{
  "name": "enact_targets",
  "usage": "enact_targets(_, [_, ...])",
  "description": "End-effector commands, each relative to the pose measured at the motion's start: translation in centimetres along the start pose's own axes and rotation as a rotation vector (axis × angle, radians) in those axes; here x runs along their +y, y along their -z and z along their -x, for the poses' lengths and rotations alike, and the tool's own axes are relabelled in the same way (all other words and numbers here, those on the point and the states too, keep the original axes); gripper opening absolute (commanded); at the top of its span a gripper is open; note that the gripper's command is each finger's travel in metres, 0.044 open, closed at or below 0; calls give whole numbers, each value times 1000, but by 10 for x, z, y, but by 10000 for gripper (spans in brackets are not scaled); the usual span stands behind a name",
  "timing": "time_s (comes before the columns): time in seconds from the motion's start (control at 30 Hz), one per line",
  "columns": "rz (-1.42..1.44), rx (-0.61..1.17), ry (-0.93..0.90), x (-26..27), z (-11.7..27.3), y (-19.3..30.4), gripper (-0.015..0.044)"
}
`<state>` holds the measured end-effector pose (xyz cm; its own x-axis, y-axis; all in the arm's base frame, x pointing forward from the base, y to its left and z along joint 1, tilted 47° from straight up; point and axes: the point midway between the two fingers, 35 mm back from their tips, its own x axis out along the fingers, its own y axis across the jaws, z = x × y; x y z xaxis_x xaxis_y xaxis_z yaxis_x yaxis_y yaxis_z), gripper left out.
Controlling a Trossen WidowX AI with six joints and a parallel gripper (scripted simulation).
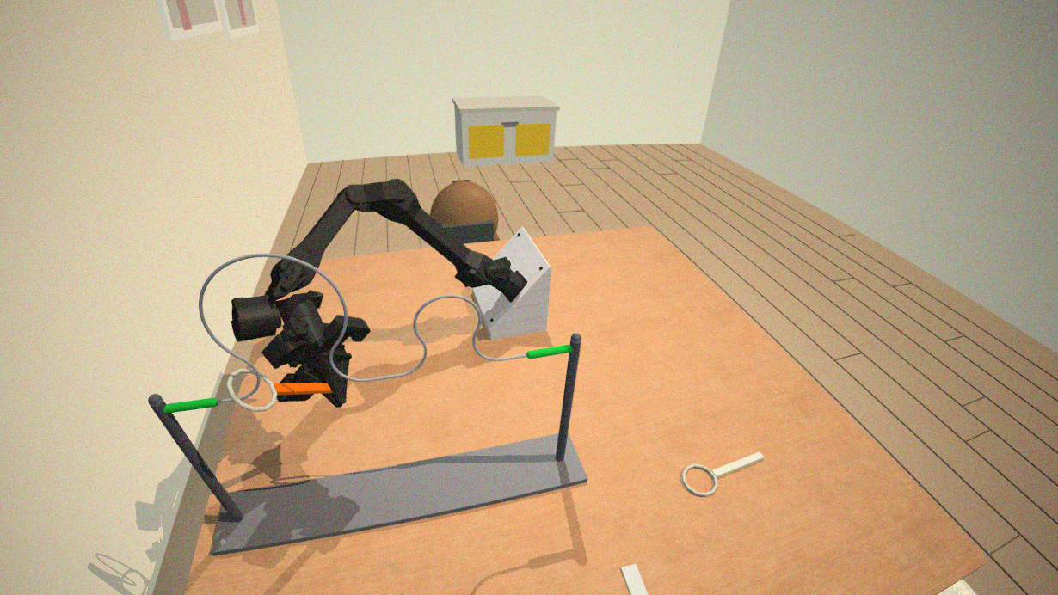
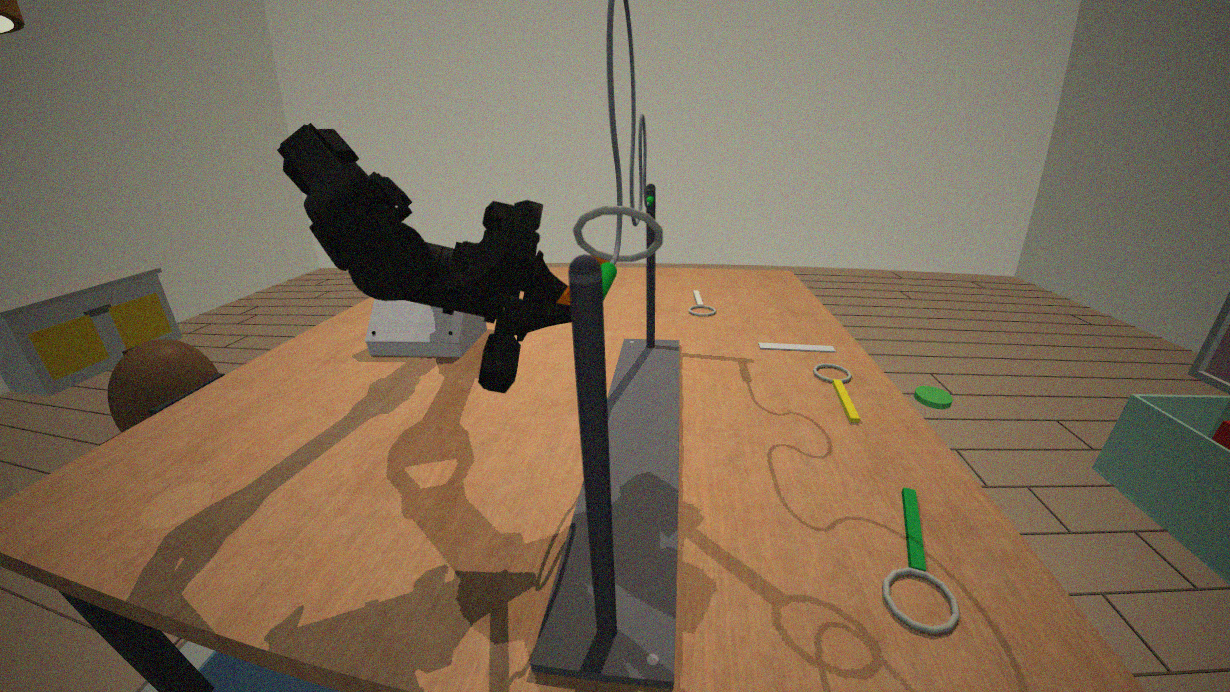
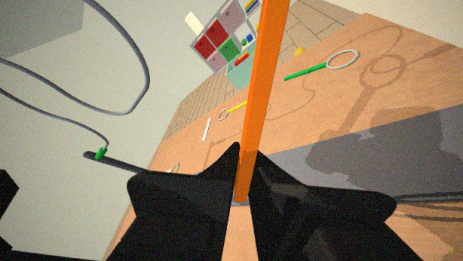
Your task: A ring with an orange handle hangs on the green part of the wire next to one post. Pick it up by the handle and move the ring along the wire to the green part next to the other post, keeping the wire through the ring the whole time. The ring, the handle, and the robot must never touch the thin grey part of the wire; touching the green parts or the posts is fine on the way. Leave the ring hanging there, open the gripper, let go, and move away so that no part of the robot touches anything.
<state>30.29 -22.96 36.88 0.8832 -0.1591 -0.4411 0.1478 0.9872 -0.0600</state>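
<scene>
The pale ring point(image 1: 255, 408) point(image 2: 577, 230) is around the thin grey wire point(image 1: 346, 310) point(image 2: 613, 103), just beyond the green part point(image 1: 190, 405) point(image 2: 608, 279) at the left post point(image 1: 195, 458) point(image 2: 593, 430) of the top view. The ring lies nearly flat in the exterior view, where the wire rises through it. I cannot tell whether they touch. My gripper point(image 1: 331, 389) point(image 3: 241, 146) is shut on the end of the orange handle point(image 1: 303, 388) point(image 2: 565, 296) point(image 3: 260, 94). The other green part point(image 1: 549, 351) point(image 3: 100, 153) is at the right post point(image 1: 568, 399) point(image 2: 651, 292).
The wire makes a tall loop near the ring and a smaller hump farther right. My arm point(image 1: 325, 229) reaches behind the tall loop. A grey base plate point(image 1: 436, 481) carries the posts. Loose rings with green point(image 2: 913, 529) and yellow point(image 2: 846, 401) handles lie on the table.
</scene>
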Motion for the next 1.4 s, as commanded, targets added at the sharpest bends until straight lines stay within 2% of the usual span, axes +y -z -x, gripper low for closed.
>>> enact_targets(0.0, [-96, 2, -58, 17, -1, 2, -150])
enact_targets(0.8, [-624, -9, -352, 100, 15, -30, -150])
enact_targets(1.37, [-959, -12, -536, 136, 37, -71, -150])
